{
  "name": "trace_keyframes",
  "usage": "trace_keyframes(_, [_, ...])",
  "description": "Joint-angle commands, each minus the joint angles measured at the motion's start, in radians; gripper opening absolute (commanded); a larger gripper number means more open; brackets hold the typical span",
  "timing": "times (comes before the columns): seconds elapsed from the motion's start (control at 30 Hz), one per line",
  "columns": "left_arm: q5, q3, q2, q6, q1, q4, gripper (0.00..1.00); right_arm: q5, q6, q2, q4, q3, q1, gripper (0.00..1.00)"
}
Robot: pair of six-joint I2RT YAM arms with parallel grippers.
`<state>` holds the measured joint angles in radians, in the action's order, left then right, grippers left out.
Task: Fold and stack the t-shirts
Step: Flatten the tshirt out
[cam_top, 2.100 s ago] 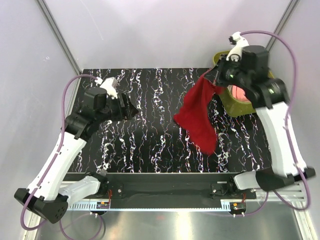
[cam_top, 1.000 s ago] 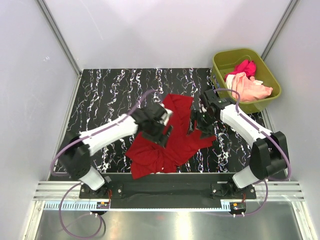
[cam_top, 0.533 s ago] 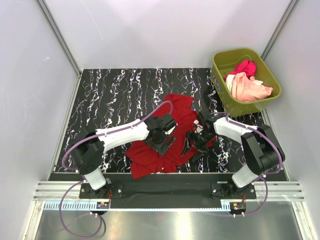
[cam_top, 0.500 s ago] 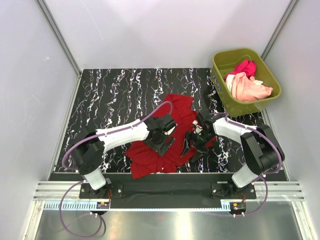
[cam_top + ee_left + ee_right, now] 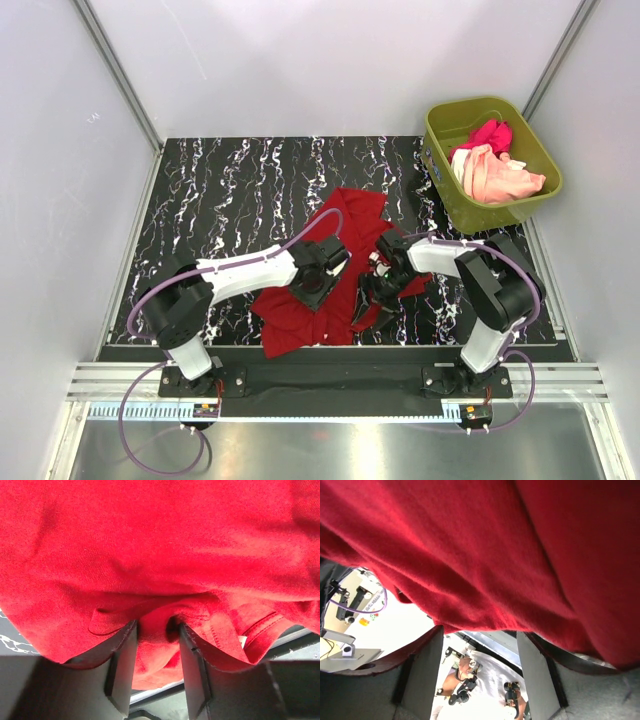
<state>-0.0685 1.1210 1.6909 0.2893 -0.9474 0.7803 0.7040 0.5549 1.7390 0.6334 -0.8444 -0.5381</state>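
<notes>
Centrally, crumpled red shirt, green tub at far right

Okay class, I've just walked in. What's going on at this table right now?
Two robot arms are working on a deep red t-shirt, which lies crumpled on the black marbled table. The left hand is closing on a fold of it. The right hand is open at the shirt's edge. No neat fold has been made yet. A magenta-pink t-shirt and a pale peach t-shirt sit in the olive-green tub at the far right.
</notes>
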Motion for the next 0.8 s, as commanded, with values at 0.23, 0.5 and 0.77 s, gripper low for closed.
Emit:
trace_keyframes(0.23, [-0.059,-0.016,-0.118,0.022,-0.001,-0.046,0.26,0.0,0.0,0.048,-0.014,-0.105,-0.057,0.48])
trace_keyframes(0.5, [-0.149,-0.017,-0.279,0.034,-0.001,-0.012,0.15,-0.179,0.017,-0.019,0.028,-0.228,-0.053,0.0])
trace_keyframes(0.77, [-0.223,0.066,-0.422,0.017,0.001,0.054,0.07,-0.434,0.007,-0.226,0.196,-0.497,0.067,0.0])
